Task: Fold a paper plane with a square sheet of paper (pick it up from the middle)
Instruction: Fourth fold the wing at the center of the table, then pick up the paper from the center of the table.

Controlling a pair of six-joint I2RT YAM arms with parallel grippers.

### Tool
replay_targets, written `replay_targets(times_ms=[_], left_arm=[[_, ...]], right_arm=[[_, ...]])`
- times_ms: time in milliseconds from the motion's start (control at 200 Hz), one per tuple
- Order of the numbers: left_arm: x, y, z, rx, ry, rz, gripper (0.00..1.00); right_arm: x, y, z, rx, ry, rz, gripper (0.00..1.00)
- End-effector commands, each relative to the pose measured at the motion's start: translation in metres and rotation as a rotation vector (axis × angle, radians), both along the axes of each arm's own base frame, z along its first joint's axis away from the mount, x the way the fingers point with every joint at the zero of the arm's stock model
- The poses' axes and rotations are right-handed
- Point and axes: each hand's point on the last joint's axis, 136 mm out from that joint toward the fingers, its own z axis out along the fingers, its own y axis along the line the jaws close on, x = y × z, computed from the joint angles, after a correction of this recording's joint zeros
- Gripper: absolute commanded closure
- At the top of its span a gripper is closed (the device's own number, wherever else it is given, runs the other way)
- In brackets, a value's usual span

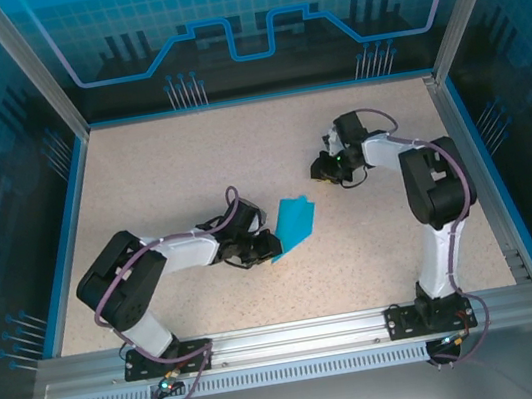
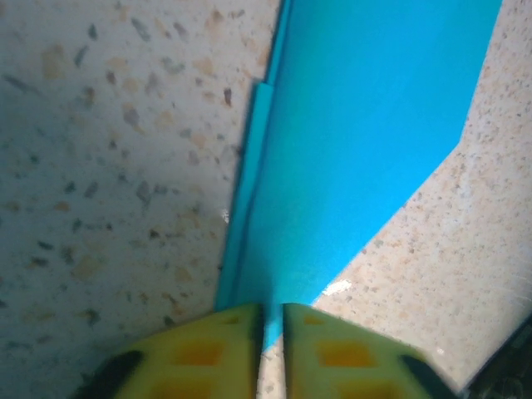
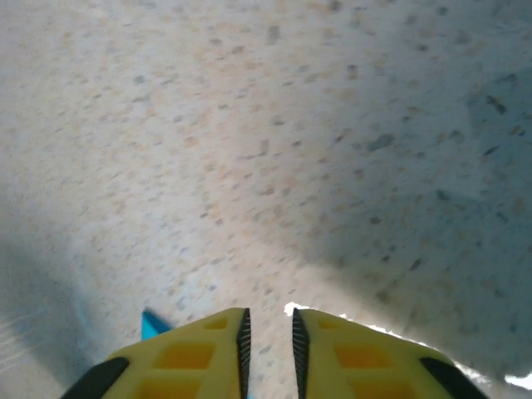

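Item: folded paper point(image 1: 293, 223), teal-blue, lying flat near the middle of the speckled bench point(image 1: 189, 161). A layered fold runs along one long edge point(image 2: 357, 150).

Left claw point(image 1: 254, 249): low over the bench at the paper's near-left end. Its jaws are parted by a thin slit point(image 2: 273, 312), and the paper's narrow end runs up to that slit.

Right claw point(image 1: 325, 167): apart from the paper, beyond and to the right of it. It is slightly open point(image 3: 268, 320) and empty above bare bench.
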Motion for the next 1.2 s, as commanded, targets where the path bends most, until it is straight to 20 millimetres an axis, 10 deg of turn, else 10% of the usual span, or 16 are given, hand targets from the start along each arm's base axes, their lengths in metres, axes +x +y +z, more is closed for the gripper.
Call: replay_targets(times_ms=[0,210,585,1196], left_arm=[[-0.001,0.005,0.025,0.036,-0.018,-0.01,0.66],[0.028,0.026,0.067,0.102,-0.179,0.085,0.41],[0.057,0.069,0.054,0.175,-0.199,0.242,0.02],[0.058,0.077,0.044,0.116,-0.115,0.282,0.02]], right_arm=[[-0.025,0.006,0.031,0.001,-0.029,-0.002,0.61],[-0.08,0.03,0.028,0.075,0.031,-0.031,0.39],[-0.104,0.077,0.0,0.106,0.111,-0.045,0.43],[-0.097,0.106,-0.01,0.172,0.11,-0.011,0.56]])
